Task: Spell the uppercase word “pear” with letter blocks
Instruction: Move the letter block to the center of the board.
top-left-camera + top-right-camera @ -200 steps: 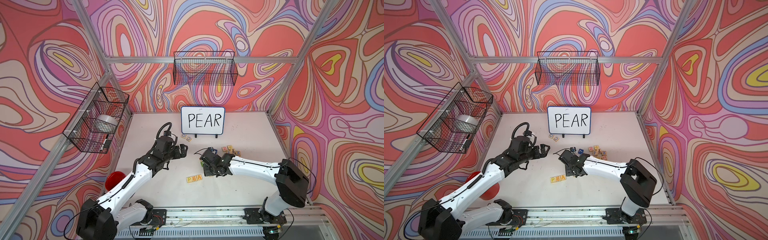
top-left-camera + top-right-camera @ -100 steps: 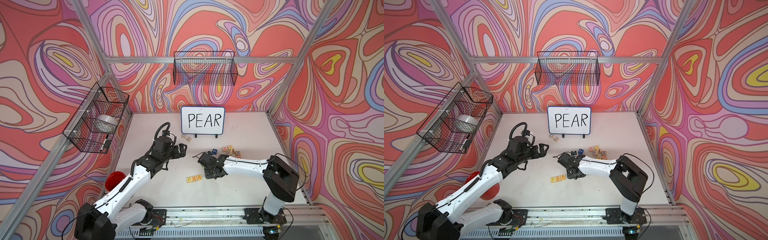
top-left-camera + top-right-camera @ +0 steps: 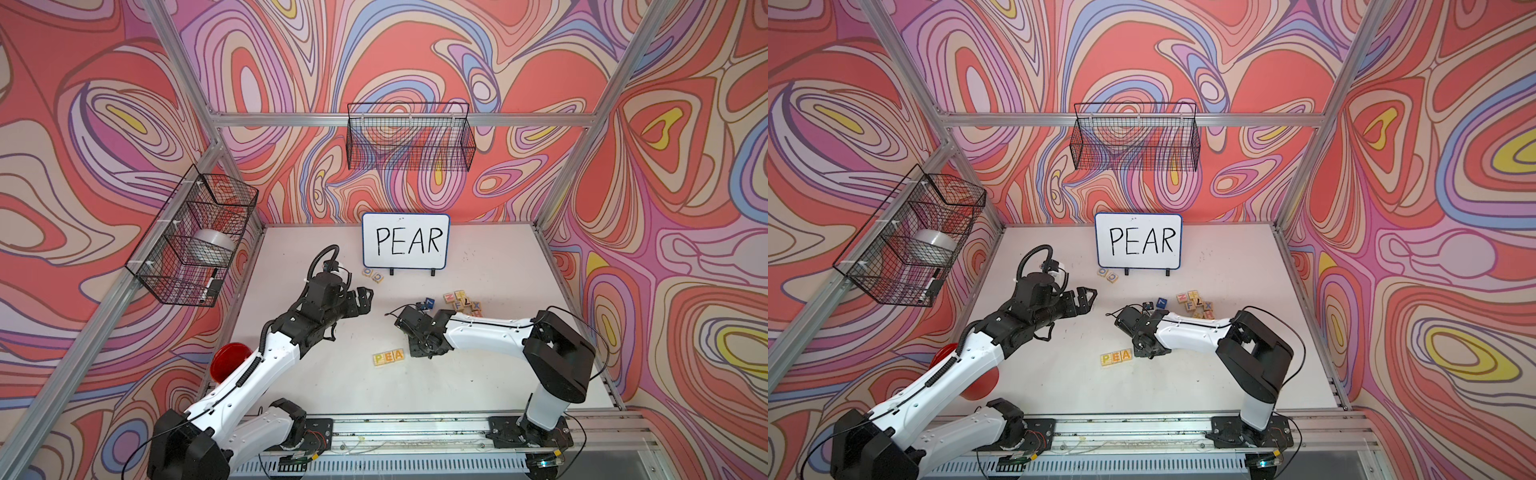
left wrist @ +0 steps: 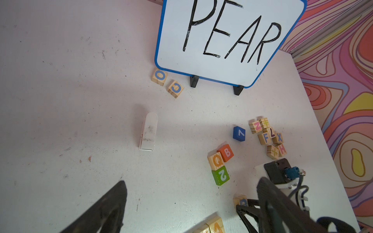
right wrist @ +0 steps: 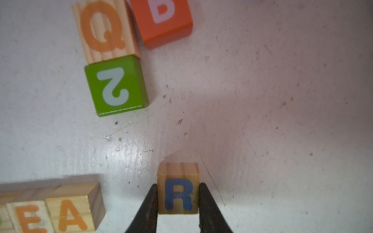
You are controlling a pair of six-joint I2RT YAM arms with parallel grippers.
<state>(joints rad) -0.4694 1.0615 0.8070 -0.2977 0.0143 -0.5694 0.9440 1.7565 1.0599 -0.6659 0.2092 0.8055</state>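
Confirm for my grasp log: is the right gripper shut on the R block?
Shut on it: both fingers press the R block's sides in the right wrist view.

The R block point(image 5: 178, 188) is pale wood with a blue letter; the A block point(image 5: 73, 209) and Q block point(image 5: 105, 30) carry orange letters. The 2 cube point(image 5: 116, 85) is green, the B cube point(image 5: 163, 22) orange-red, both white-marked. The worktop point(image 5: 282, 100) is white, and the walls point(image 3: 415, 54) show pink, red and lilac swirls.

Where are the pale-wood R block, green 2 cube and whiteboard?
Pale-wood blue-R block point(image 5: 178, 196): right wrist view, lettered face.
Solid green 2 cube point(image 5: 115, 86): right wrist view, top face.
White PEAR board point(image 3: 405, 240): top view, writing surface.
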